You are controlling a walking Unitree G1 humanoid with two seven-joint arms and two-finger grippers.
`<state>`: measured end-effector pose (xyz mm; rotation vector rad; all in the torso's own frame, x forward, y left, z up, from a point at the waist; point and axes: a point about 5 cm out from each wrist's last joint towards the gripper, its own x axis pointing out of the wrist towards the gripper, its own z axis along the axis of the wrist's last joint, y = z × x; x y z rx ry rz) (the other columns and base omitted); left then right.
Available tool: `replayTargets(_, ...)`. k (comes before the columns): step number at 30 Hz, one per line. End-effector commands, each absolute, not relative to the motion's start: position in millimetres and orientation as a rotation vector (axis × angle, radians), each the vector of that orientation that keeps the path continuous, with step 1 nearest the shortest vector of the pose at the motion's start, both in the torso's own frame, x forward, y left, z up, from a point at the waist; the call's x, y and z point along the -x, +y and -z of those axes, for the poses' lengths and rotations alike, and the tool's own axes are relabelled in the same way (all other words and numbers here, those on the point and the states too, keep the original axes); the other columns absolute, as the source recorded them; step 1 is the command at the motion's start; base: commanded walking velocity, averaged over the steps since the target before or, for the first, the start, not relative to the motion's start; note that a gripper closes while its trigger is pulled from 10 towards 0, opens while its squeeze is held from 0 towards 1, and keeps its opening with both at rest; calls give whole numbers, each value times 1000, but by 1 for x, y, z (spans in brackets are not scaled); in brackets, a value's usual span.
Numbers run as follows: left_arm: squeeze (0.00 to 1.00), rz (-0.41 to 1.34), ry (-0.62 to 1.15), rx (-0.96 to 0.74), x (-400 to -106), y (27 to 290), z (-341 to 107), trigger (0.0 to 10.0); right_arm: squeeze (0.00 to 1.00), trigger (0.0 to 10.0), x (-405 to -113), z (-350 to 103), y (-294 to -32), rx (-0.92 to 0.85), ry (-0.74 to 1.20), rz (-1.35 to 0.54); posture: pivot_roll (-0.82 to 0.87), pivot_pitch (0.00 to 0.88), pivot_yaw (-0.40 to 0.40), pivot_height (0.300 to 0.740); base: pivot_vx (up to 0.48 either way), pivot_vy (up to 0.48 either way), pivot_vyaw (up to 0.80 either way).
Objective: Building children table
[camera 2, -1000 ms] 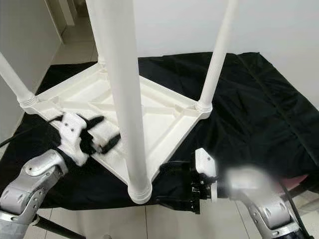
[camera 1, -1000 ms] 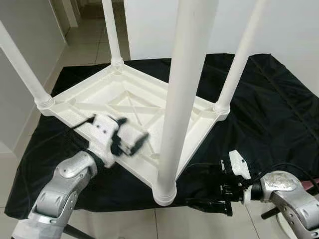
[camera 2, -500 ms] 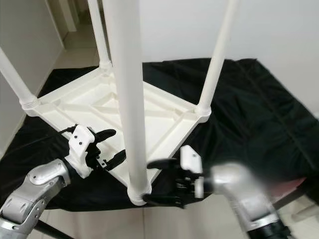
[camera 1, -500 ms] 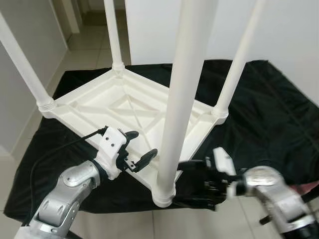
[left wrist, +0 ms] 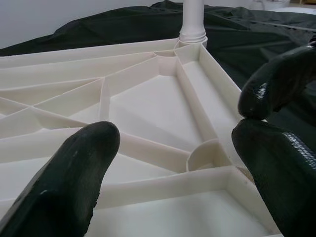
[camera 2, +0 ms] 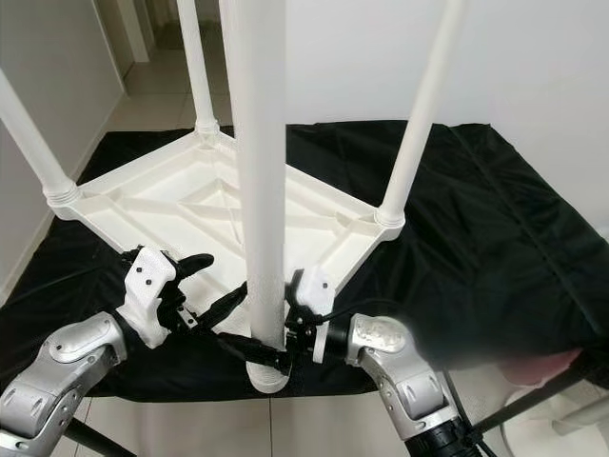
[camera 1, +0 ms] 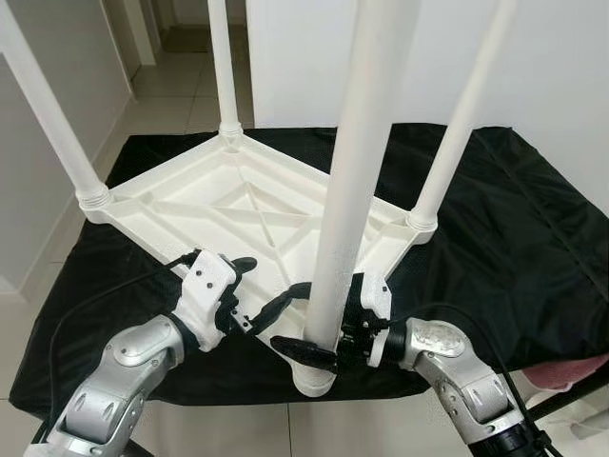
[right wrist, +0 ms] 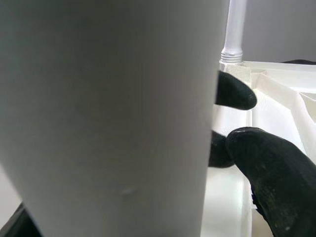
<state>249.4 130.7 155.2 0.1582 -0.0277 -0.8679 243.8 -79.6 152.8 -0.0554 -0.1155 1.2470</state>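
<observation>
White table (camera 1: 238, 205), inverted on the black-draped counter (camera 1: 533, 238) so legs point upward: right end effector (camera 1: 319, 345) spread around the near leg (camera 1: 352, 190) above its socket, apparently steadying it; left end effector (camera 1: 266, 290) released, over the near rim.

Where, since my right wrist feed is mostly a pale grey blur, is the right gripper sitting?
Observer: The right gripper is at the bottom of the near white plastic table leg, just above its corner socket.
Operator: Is the table upright?
Observer: No. The white plastic table lies upside down on a black cloth, with four legs pointing up.
Operator: And the left gripper?
Observer: The left gripper is open, over the table's ribbed underside beside that same near corner.
</observation>
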Motion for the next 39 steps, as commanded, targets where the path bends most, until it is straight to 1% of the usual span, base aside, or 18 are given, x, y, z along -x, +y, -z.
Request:
replayTargets(1, 0, 911, -29, -173, -248, 131, -155, 10000, 0, 10000, -243, -148, -77, 62, -111, -1210, -4, 15, -7, 740, 0, 0, 0)
replayTargets(3, 0, 893, -31, -179, -251, 134, -154, 10000, 0, 10000, -240, -144, -80, 49, -102, -1167, -18, 12, -6, 740, 0, 0, 0)
replayTargets(4, 0, 881, -34, -184, -253, 135, -153, 10000, 0, 10000, -240, -142, -87, 54, -92, -1138, -23, 12, -4, 740, 0, 0, 0)
replayTargets(7, 0, 874, -36, -188, -255, 136, -153, 10000, 0, 10000, -241, -141, -92, 58, -86, -1120, -23, 12, -4, 740, 0, 0, 0)
replayTargets(11, 0, 864, -15, -182, -259, 140, -147, 10000, 0, 10000, -246, -142, -123, 96, -70, -1017, -56, 10, 8, 740, 0, 0, 0)
replayTargets(14, 0, 865, -11, -183, -259, 140, -146, 10000, 0, 10000, -247, -142, -127, 97, -70, -1001, -58, 10, 11, 740, 0, 0, 0)
replayTargets(15, 0, 868, -4, -187, -260, 141, -144, 10000, 0, 10000, -249, -142, -137, 113, -65, -958, -65, 11, 13, 740, 0, 0, 0)
replayTargets(18, 0, 868, 2, -195, -260, 142, -142, 10000, 0, 10000, -249, -141, -144, 126, -62, -925, -68, 13, 15, 740, 0, 0, 0)
replayTargets(19, 0, 869, 14, -205, -261, 146, -141, 10000, 0, 10000, -248, -139, -157, 142, -52, -873, -71, 14, 19, 740, 0, 0, 0)
replayTargets(23, 0, 870, 15, -208, -261, 148, -141, 10000, 0, 10000, -247, -137, -165, 145, -40, -838, -73, 17, 23, 740, 0, 0, 0)
replayTargets(26, 0, 900, 26, -210, -259, 147, -140, 10000, 0, 10000, -249, -134, -194, 180, -15, -725, -80, 22, 36, 740, 0, 0, 0)
replayTargets(28, 0, 900, 26, -210, -259, 147, -140, 10000, 0, 10000, -249, -134, -194, 180, -15, -725, -80, 22, 36, 740, 0, 0, 0)
replayTargets(29, 0, 911, 29, -210, -258, 147, -139, 10000, 0, 10000, -249, -134, -201, 182, -13, -692, -85, 26, 45, 740, 0, 0, 0)
replayTargets(30, 0, 911, 29, -210, -258, 147, -139, 10000, 0, 10000, -249, -134, -201, 182, -13, -692, -85, 26, 45, 740, 0, 0, 0)
replayTargets(31, 0, 935, 33, -208, -256, 144, -139, 10000, 0, 10000, -249, -136, -210, 192, -24, -633, -91, 34, 56, 740, 0, 0, 0)
replayTargets(34, 0, 943, 34, -208, -256, 143, -139, 10000, 0, 10000, -249, -136, -213, 198, -31, -615, -91, 34, 56, 740, 0, 0, 0)
replayTargets(35, 0, 953, 33, -207, -256, 141, -139, 10000, 0, 10000, -249, -136, -215, 186, -36, -584, -101, 46, 73, 740, 0, 0, 0)
replayTargets(39, 0, 972, 28, -206, -256, 134, -139, 10000, 0, 10000, -250, -137, -218, 168, -54, -519, -103, 50, 79, 740, 0, 0, 0)
